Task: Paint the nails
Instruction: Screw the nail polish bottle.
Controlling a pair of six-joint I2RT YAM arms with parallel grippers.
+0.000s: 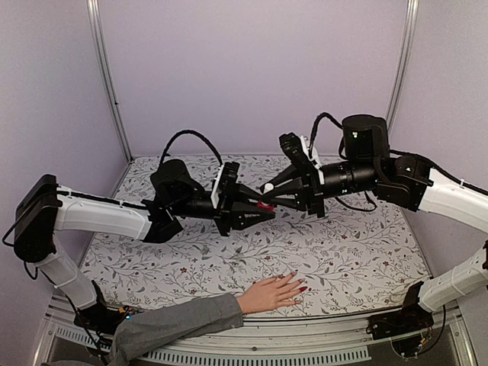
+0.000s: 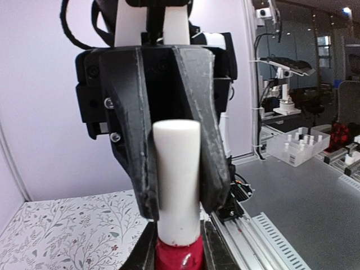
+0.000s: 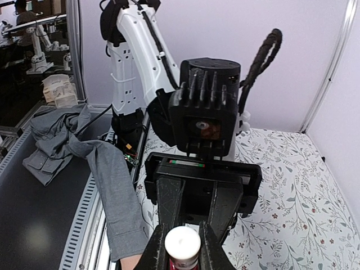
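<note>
A pale hand (image 1: 268, 294) with a grey sleeve (image 1: 175, 323) lies flat at the table's near edge. Some of its nails (image 1: 303, 290) look glossy red. Above mid-table my two grippers meet tip to tip. My left gripper (image 1: 263, 207) is shut on a small red bottle (image 2: 179, 257). My right gripper (image 1: 268, 189) is shut on the bottle's white cap (image 3: 182, 243). In the left wrist view the cap (image 2: 177, 180) stands up out of the left gripper (image 2: 179, 247), flanked by the right fingers (image 2: 138, 169). The right wrist view shows the right gripper (image 3: 182, 247) and the sleeve (image 3: 112, 191).
The table has a floral-patterned cloth (image 1: 343, 252) with lilac walls behind and at the sides. A metal rail (image 1: 305, 354) runs along the near edge. Both grippers are well above and behind the hand.
</note>
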